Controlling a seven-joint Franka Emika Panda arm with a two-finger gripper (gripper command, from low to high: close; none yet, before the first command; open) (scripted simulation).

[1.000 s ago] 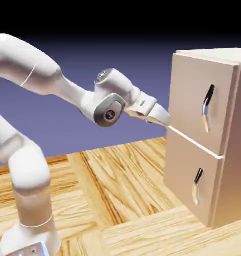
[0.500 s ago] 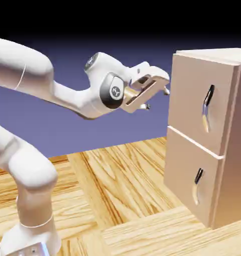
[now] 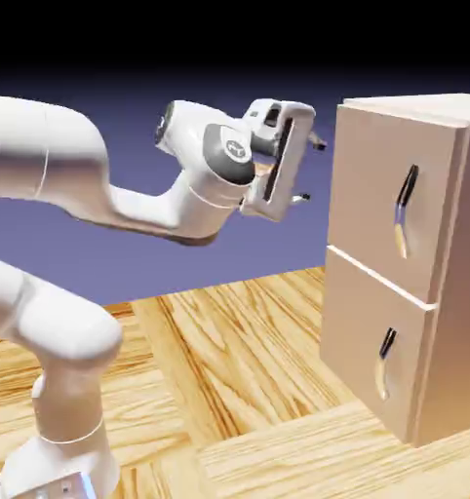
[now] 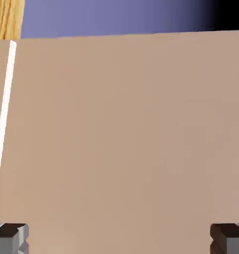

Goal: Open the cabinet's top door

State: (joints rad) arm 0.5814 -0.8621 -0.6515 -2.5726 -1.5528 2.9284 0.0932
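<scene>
Toward the exterior view's left, the gripper (image 3: 311, 171) is wide apart with nothing between its fingertips, near the top door's edge farthest from the handle and not touching it. The top door (image 3: 387, 200) is shut, flush over the upper front of the cabinet (image 3: 462, 283), which stands upright on the wooden floor (image 3: 219, 361). Its handle (image 3: 406, 210), close to the door's right edge, is ungripped. Reaching it, gripping and swinging the door open all seem left to do.

Top door (image 3: 387, 200) above shorter door (image 3: 373, 341) on cabinet (image 3: 451, 292), arm (image 3: 141, 210) at left
</scene>
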